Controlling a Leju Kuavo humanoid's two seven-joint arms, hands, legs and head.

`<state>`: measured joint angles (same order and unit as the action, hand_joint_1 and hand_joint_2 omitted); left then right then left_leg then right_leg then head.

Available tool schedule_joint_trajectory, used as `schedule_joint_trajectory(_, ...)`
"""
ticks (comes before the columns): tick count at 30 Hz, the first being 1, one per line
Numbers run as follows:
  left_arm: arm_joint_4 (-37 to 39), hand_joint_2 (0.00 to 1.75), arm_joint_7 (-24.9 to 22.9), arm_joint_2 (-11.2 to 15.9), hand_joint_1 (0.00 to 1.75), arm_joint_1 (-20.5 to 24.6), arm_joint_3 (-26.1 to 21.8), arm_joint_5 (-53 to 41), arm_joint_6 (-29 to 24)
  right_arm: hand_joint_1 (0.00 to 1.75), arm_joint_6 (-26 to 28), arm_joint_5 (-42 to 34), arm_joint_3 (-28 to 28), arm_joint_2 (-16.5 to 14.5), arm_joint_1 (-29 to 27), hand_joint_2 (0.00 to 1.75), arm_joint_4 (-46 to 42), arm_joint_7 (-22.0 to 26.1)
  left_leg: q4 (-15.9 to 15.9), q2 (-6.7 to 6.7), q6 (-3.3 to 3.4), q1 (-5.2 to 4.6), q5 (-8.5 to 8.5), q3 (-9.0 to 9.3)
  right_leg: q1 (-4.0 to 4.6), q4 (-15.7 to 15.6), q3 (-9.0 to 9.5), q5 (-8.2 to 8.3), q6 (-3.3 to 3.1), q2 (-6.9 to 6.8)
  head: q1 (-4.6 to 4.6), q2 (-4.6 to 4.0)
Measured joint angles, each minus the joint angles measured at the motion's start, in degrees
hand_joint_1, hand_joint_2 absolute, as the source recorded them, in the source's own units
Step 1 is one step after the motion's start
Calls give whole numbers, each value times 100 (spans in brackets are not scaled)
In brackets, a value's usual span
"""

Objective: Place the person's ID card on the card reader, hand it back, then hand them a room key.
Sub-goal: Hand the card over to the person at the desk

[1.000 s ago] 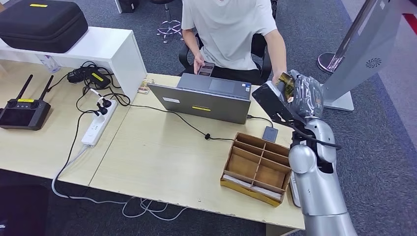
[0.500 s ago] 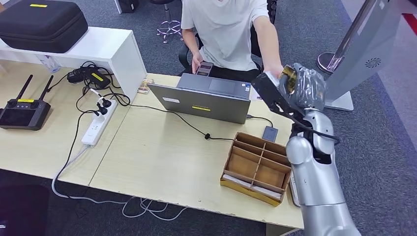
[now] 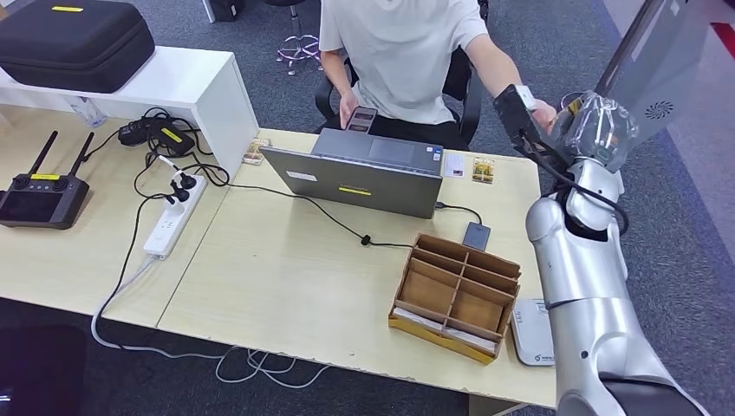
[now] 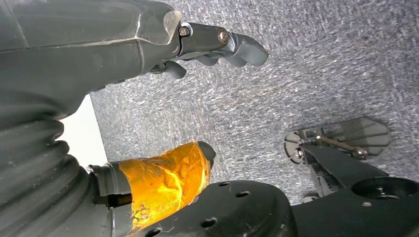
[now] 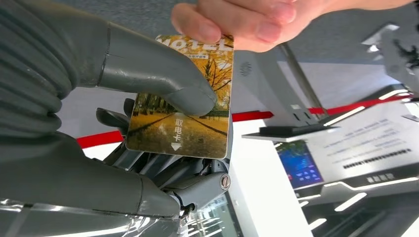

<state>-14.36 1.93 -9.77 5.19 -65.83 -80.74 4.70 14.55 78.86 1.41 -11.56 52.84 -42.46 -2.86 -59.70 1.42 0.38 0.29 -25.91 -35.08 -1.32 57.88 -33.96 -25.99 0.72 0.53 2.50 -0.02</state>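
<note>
I hold the room key card (image 5: 180, 126) pinched under my right hand's (image 3: 598, 130) thumb against the fingers behind it, raised past the desk's (image 3: 286, 277) far edge so the seated person can reach it. The person's hand (image 5: 242, 22) already grips the card's free end beyond my thumb, so I judge the handover is underway. My left hand (image 4: 148, 44) hangs over the carpet, fingers loosely apart, holding nothing

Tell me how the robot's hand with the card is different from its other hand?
The right hand is raised toward the person and pinches the room key card under its thumb; the left hand hangs over grey carpet and holds nothing. A person's hand grips the top edge of the right hand's card; nobody touches the left hand. The left hand's thumb wears orange tape; the right thumb is bare grey. Both have grey ribbed covers.
</note>
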Motion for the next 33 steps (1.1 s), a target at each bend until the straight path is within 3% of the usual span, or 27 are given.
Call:
schedule_joint_trajectory(12,0,175,-73,0,0,-1,2,-7,0,175,-15,392,796,130,-108,175,350,32,2,2,0,1,0,-20,0,0,-21,-1,0,-1,-1,-1)
schedule_joint_trajectory(27,0,175,-73,0,0,-1,2,-11,0,175,-15,505,1146,234,-164,175,424,44,1,6,0,1,0,-31,0,0,-30,-1,0,-2,-1,-1)
schedule_joint_trajectory(31,0,175,-65,0,0,-1,2,-13,-2,0,-14,532,1170,255,-177,175,427,50,1,5,0,1,0,-32,0,0,-31,-1,0,-2,-1,0)
schedule_joint_trajectory(33,0,175,-16,0,0,-2,8,-27,-47,0,-13,564,1194,262,-186,175,428,48,2,3,0,1,0,-32,0,0,-32,-1,0,-1,-1,0)
